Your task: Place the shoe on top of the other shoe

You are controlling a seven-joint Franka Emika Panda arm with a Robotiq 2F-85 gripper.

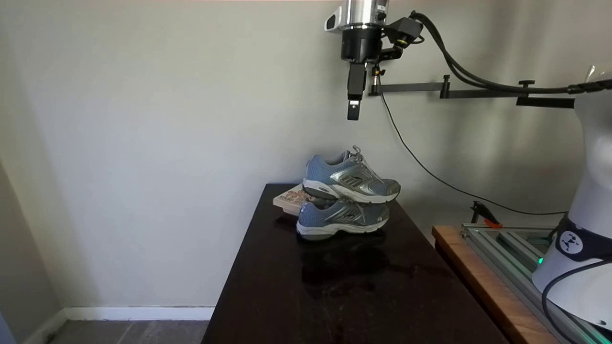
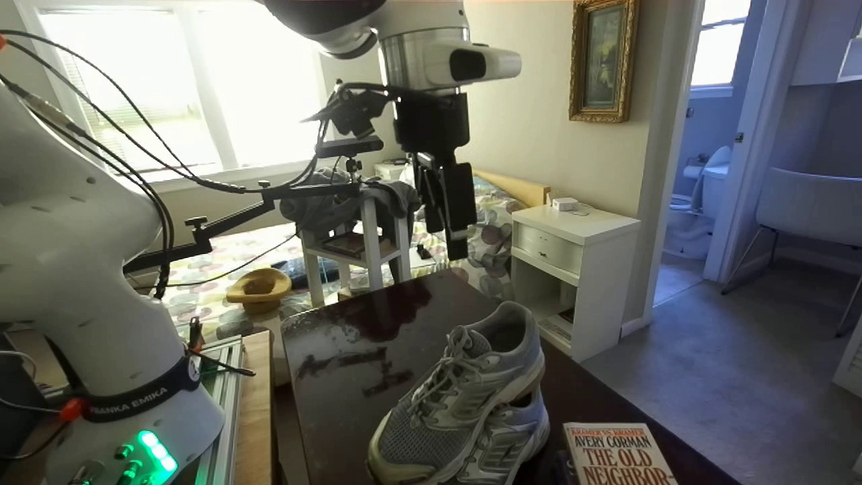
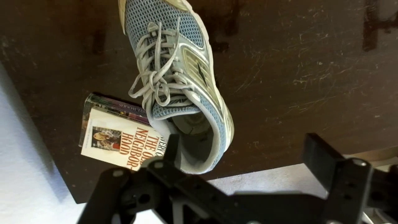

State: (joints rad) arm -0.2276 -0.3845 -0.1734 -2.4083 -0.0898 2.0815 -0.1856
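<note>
One blue and silver shoe (image 1: 351, 179) rests on top of the other shoe (image 1: 342, 222), which stands sole down on the dark table (image 1: 334, 291). In an exterior view, the upper shoe (image 2: 458, 397) largely covers the lower shoe (image 2: 508, 444). The wrist view shows the upper shoe (image 3: 177, 71) from above, with its laces tied; the lower shoe is hidden beneath it there. My gripper (image 1: 353, 112) hangs above the shoes, apart from them. It also shows in an exterior view (image 2: 450, 236). In the wrist view, its fingers (image 3: 244, 149) are wide apart with nothing between them.
A small stack of books (image 3: 124, 140) lies on the table beside the shoes, also in both exterior views (image 1: 292, 198) (image 2: 619, 458). A wall stands behind the table in an exterior view. A wooden ledge (image 1: 497, 286) with the arm's base runs along the table's side.
</note>
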